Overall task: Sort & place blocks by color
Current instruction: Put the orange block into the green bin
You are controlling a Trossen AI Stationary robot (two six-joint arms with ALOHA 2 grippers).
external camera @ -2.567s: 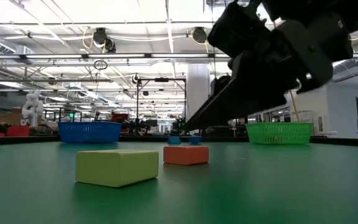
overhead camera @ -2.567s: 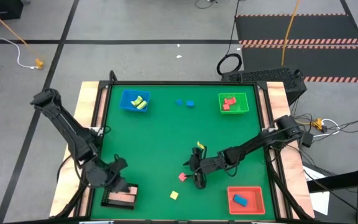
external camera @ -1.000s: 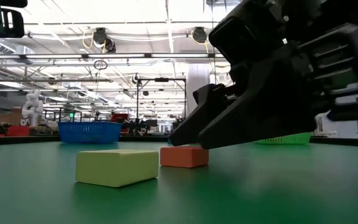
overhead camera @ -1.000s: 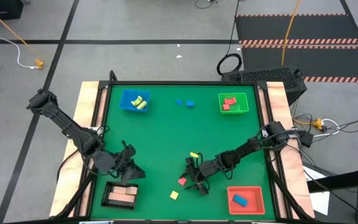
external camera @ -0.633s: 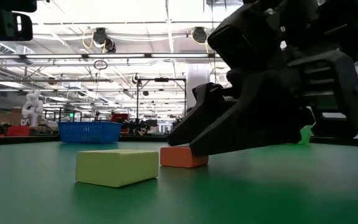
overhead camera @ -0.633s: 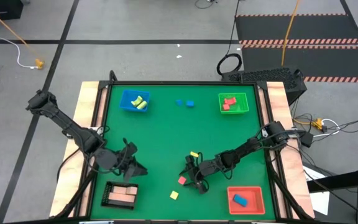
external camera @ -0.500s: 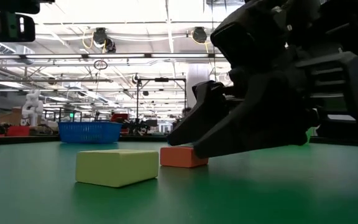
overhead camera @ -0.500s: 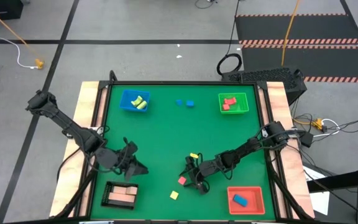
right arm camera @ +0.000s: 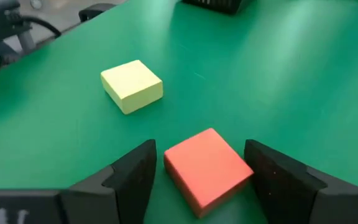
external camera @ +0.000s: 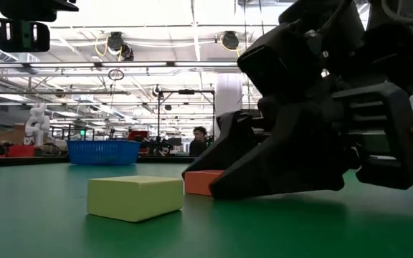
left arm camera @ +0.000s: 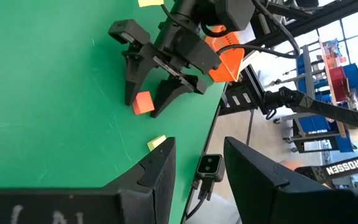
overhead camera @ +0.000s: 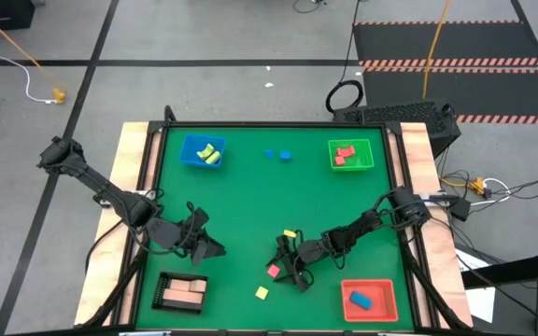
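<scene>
From above, the green table (overhead camera: 250,196) carries a blue tray (overhead camera: 202,150) at the far left with yellow-green blocks (overhead camera: 209,154) in it, a green tray (overhead camera: 350,155) at the far right holding red blocks (overhead camera: 345,154), and two small blue blocks (overhead camera: 277,154) lying loose between those trays. A red tray (overhead camera: 369,300) at the near right holds a blue block (overhead camera: 361,300), and a black tray (overhead camera: 178,292) at the near left holds pale pink blocks (overhead camera: 186,295). The right gripper (overhead camera: 286,271) is down at the table near the middle, its fingers spread on either side of a red block (overhead camera: 273,271), with a yellow block (overhead camera: 261,292) just nearer. The left gripper (overhead camera: 208,248) hovers just beyond the black tray, holding nothing. At table height, the yellow block (external camera: 135,197) sits in front, the red block (external camera: 201,181) behind it, partly covered by the dark right gripper (external camera: 278,168) resting low on the surface; the blue tray (external camera: 103,152) shows far back. From the left wrist, its own fingers (left arm camera: 160,171) stand apart with nothing between, and across the table the right gripper (left arm camera: 148,87) straddles the red block (left arm camera: 143,102), the yellow block (left arm camera: 156,142) near it. From the right wrist, the red block (right arm camera: 207,167) lies between the open fingers (right arm camera: 135,171), not clamped, with the yellow block (right arm camera: 132,85) well beyond.
</scene>
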